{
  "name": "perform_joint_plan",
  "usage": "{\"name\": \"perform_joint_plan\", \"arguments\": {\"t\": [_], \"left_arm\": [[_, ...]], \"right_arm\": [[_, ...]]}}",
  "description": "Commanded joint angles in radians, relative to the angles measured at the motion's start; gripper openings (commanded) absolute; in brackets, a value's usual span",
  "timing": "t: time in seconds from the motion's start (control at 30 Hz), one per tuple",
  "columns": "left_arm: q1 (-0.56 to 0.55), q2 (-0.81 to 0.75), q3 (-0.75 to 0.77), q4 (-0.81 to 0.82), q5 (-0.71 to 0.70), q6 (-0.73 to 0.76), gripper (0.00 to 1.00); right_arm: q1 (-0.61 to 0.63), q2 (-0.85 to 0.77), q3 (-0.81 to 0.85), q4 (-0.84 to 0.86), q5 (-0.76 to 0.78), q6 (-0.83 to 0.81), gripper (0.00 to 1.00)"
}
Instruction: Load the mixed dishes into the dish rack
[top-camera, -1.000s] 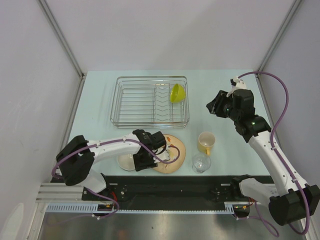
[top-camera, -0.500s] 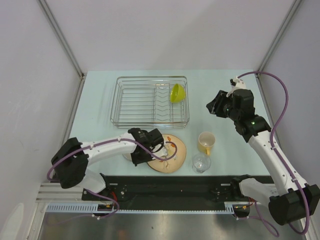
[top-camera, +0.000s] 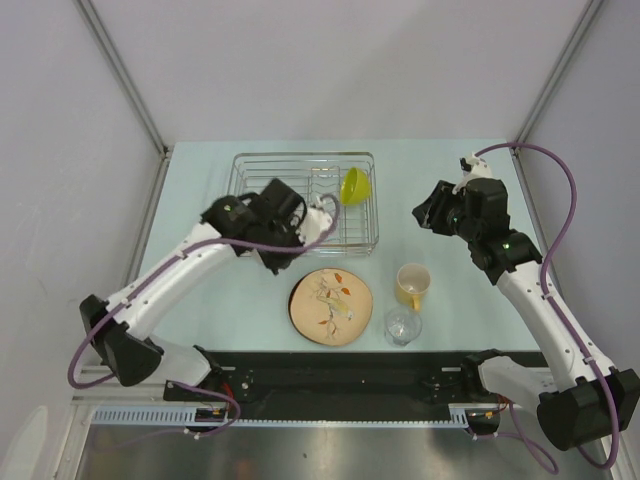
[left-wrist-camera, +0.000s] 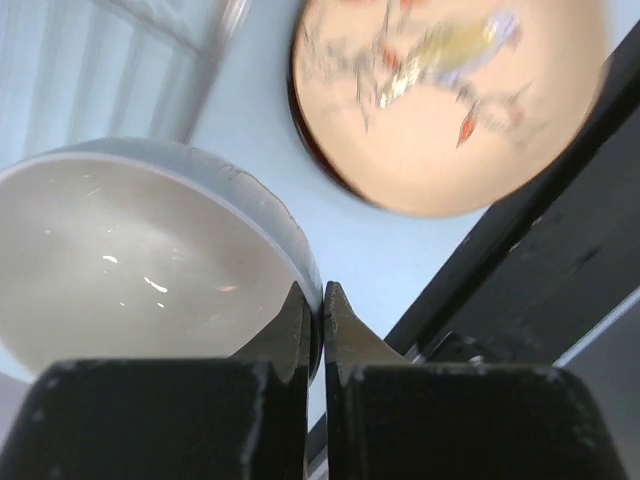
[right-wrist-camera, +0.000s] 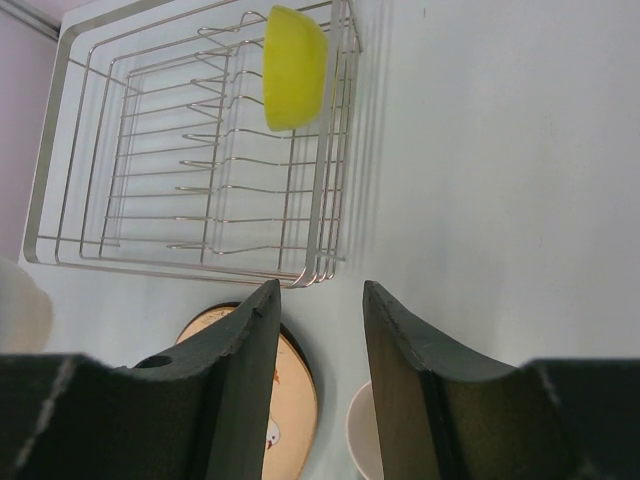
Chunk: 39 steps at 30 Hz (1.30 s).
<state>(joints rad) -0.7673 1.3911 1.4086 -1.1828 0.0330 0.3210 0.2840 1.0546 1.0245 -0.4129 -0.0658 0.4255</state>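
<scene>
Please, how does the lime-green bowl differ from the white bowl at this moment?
Colour: the lime-green bowl is bright yellow-green; the white bowl is pale, glossy.
Place: the lime-green bowl sits in the dish rack; the white bowl hangs in the air by the rack's near side.
Grip: nothing holds the lime-green bowl, which stands on edge; the left gripper pinches the white bowl's rim.
Both are empty.

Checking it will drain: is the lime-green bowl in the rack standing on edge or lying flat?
On edge: the lime-green bowl stands among the wires of the dish rack, its opening facing sideways, not up.
</scene>
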Motion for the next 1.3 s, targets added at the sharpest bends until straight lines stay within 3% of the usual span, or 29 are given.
{"name": "perform_joint_plan", "arguments": {"t": [0.0,0.17,0.33,0.47,0.5,0.63,0.77,0.97,1.27], "left_arm": [[0.077,-0.005,0.301,-0.017,0.272,-0.034,0.00],[0.152,0.161,0.588,0.087,0.552,-0.199,0.00],[0.209,0.353,0.599,0.423,0.897,-0.534,0.00],[0.212,0.493,0.616,0.595,1.027,-0.766,0.00],[0.218,0.525,0.577,0.723,1.042,-0.824,0.00],[0.237,0.600,0.544,0.978,1.058,-1.066,0.00],[0.258,0.651,0.530,1.080,1.025,-1.148,0.00],[0.298,0.608,0.310,1.397,0.964,-1.295,0.00],[0.312,0.556,0.038,1.569,0.886,-1.375,0.00]], "right_arm": [[0.012,-0.008,0.017,0.026,0.004,0.001,0.44],[0.055,-0.010,0.017,0.019,0.049,-0.005,0.42],[0.080,-0.015,0.017,0.011,0.064,-0.013,0.42],[0.089,-0.022,0.016,-0.010,0.113,-0.027,0.42],[0.089,-0.024,0.017,-0.012,0.119,-0.030,0.42],[0.089,-0.033,0.017,-0.010,0.132,-0.037,0.42],[0.084,-0.036,0.017,-0.010,0.129,-0.047,0.43],[0.069,-0.022,0.016,-0.018,0.116,-0.047,0.43],[0.070,-0.005,0.016,-0.006,0.110,-0.028,0.43]]}}
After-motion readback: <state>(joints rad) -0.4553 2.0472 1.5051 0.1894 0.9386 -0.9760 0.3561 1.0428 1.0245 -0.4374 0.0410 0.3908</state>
